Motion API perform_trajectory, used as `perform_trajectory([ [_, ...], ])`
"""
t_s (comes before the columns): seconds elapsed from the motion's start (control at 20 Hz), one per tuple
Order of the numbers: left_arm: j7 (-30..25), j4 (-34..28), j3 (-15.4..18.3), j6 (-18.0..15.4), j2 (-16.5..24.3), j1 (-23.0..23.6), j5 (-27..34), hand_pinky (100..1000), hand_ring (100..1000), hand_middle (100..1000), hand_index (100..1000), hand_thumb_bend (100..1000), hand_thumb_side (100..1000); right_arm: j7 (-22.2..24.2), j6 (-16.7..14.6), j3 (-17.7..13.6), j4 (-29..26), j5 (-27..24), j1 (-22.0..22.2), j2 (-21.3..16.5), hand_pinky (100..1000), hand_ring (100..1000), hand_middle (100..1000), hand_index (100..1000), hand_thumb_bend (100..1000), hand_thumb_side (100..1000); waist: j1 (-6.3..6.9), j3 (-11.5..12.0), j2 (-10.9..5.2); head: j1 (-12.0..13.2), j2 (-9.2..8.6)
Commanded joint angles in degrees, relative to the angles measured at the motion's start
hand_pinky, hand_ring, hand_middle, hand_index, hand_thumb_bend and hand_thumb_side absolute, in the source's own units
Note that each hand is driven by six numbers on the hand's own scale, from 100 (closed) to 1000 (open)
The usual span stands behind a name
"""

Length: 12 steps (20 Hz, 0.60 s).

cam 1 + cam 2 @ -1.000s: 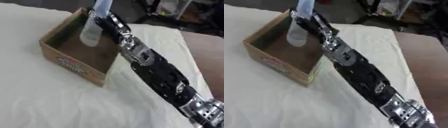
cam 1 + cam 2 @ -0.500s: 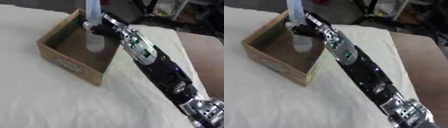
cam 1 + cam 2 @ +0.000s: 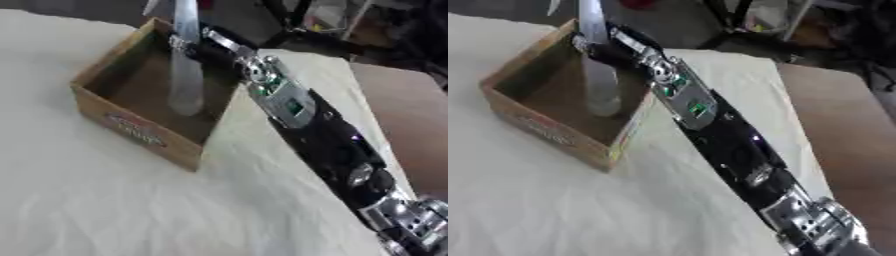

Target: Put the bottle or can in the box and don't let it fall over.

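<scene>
Placing a bottle upright in a wooden box.

Right hand (image 3: 206,47) curled around the clear bottle (image 3: 185,75), holding it upright inside the box (image 3: 131,131) near the right wall, base apparently at the floor. Next, probably: releasing fingers gently and withdrawing clear without tipping it. Left hand out of view.

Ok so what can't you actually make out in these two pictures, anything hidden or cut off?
- Bottle: its top runs off the upper edge in both eye views, so no cap shows.
- Bottle base: blurred, so whether it rests on the floor of the box cannot be told.
- Right hand: a finger crosses in front of the bottle, and the grip is smeared.
- Box label: a reddish mark, lettering unreadable.
- Left hand: in neither view.
</scene>
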Motion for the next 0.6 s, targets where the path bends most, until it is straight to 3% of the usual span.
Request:
perform_trajectory([
  [0.05,-0.16,-1.13,0.16,0.03,1.61,-0.22,-0.40,1000,1000,1000,737,396,552,-0.01,0.01,-0.95,-2.02,0.58,-0.32,-1.09,1000,1000,1000,1000,100,764,0.71,-0.24,-2.05,0.04,0.31],
  [0.25,-0.16,-1.13,0.19,0.03,1.71,-0.08,-0.47,1000,1000,1000,737,397,552,-0.02,0.25,-0.94,-2.52,0.58,-0.06,-1.24,1000,1000,1000,1000,100,785,0.72,-0.39,-2.16,0.08,0.41],
  [0.6,0.88,-1.13,1.01,-0.16,3.45,2.69,-1.38,1000,1000,1000,737,399,550,1.93,1.47,-0.48,-7.70,-0.45,3.46,-1.70,1000,1000,1000,1000,100,719,1.47,-4.02,-4.34,1.55,1.92],
])
